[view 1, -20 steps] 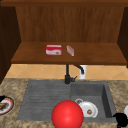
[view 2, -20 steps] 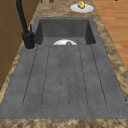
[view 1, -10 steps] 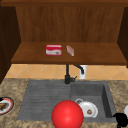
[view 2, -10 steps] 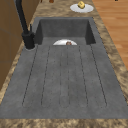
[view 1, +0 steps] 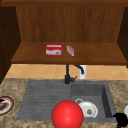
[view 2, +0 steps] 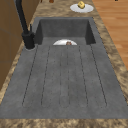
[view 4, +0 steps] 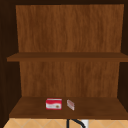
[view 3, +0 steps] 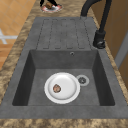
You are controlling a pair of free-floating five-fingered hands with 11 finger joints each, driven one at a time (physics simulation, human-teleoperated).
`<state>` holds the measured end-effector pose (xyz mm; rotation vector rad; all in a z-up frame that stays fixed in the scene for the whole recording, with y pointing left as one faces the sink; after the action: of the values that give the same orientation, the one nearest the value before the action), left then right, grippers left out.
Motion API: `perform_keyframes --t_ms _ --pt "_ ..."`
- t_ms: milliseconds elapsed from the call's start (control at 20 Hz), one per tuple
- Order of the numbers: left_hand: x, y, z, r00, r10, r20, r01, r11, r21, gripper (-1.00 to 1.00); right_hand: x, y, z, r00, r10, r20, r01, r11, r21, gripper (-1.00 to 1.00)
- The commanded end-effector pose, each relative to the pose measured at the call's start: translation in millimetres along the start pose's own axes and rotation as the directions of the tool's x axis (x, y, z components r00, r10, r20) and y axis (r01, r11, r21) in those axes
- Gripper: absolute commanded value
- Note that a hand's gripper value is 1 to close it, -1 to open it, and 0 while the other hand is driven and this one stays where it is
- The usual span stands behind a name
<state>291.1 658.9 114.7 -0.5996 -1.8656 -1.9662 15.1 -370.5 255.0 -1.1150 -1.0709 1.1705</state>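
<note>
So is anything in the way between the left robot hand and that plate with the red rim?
Nothing visible is. The left robot hand hangs right at the red-rimmed plate on the counter, by the brown food on it. Whether it touches is unclear. The right robot hand is by the sink's other end.
</note>
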Motion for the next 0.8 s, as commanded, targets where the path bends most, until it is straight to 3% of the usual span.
perform_keyframes --t_ms 0,250,400,500,550,600,650,750 --pt "-8 -2 -9 0.9995 0.009 -0.03 -0.009 0.9996 -0.028 -1.0 0 0 0 1.0 0.0 0.0 0.0 1.0 0.0 0.0" --pt "-22 -6 -4 0.998 0.054 -0.033 -0.055 0.9978 -0.037 -1.0 0 0 0 1.0 0.0 0.0 0.0 1.0 0.0 0.0" --pt "-30 -6 -2 0.9934 0.11 -0.032 -0.111 0.9932 -0.035 -1.0 0 0 0 1.0 0.0 0.0 0.0 1.0 0.0 0.0" --pt "-31 -4 4 0.9899 0.141 -0.013 -0.141 0.9895 -0.032 -1.0 0 0 0 1.0 0.0 0.0 0.0 1.0 0.0 0.0" --pt "-33 -3 7 0.9876 0.157 -0.003 -0.157 0.9871 -0.034 1.0 0 0 0 1.0 0.0 0.0 0.0 1.0 0.0 0.0" --pt "-29 1 11 0.9868 0.161 0.02 -0.159 0.9856 -0.056 1.0 0 0 0 1.0 0.0 0.0 0.0 1.0 0.0 0.0" --pt "-26 7 11 0.9885 0.149 0.026 -0.148 0.9875 -0.055 1.0 0 0 0 1.0 0.0 0.0 0.0 1.0 0.0 0.0" --pt "-26 9 8 0.9952 0.093 0.03 -0.091 0.9946 -0.048 1.0 0 0 0 1.0 0.0 0.0 0.0 1.0 0.0 0.0"
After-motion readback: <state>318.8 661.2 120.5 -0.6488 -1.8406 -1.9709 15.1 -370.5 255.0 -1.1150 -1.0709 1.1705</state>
